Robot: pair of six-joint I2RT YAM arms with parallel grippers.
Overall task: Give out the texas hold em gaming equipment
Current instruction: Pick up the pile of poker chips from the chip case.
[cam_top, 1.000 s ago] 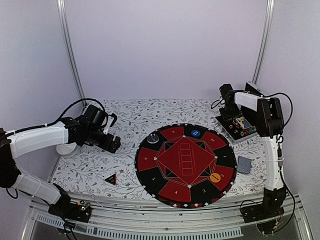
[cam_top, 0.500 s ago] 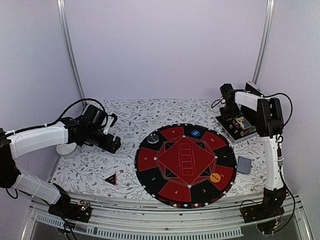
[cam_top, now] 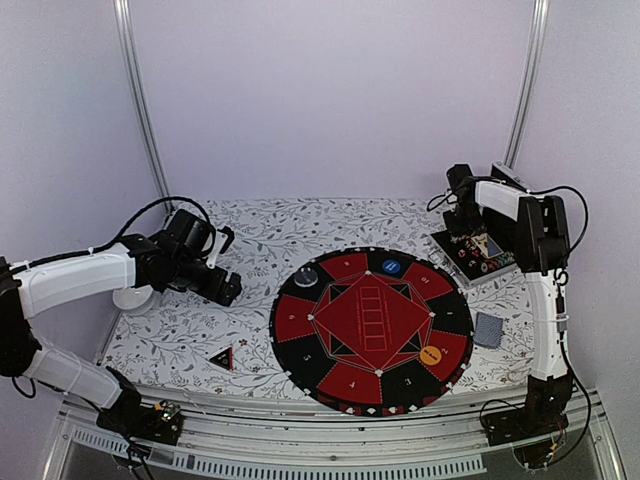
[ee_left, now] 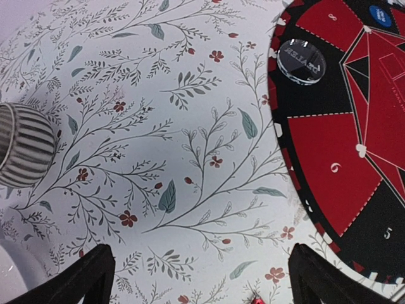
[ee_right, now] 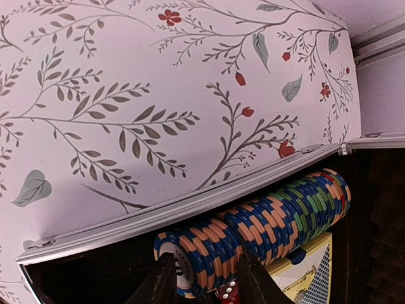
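Note:
A row of blue-and-orange poker chips (ee_right: 278, 218) lies on edge in an open case (cam_top: 478, 256) at the back right. My right gripper (ee_right: 204, 284) reaches down into the case. Its fingers (ee_right: 155, 285) are closing on the end few chips, which sit slightly apart from the rest of the row. A dark disc (cam_top: 306, 277), a blue disc (cam_top: 391, 267) and an orange disc (cam_top: 431, 354) lie on the round mat (cam_top: 372, 328). Grey-backed cards (cam_top: 488, 330) lie right of the mat. The black-red triangle (cam_top: 221, 358) lies front left. My left gripper (cam_top: 225, 290) hovers open over bare cloth.
The case's metal rim (ee_right: 190, 209) runs just behind the chips, and a red die (ee_right: 228, 294) and a card box (ee_right: 307, 272) sit beneath them. A white ribbed cup (ee_left: 22, 144) stands left of my left gripper. The mat's edge (ee_left: 297, 183) lies to its right.
The right gripper's jaws have closed in on the end chips and the wrist has shifted slightly right. The left arm has not moved.

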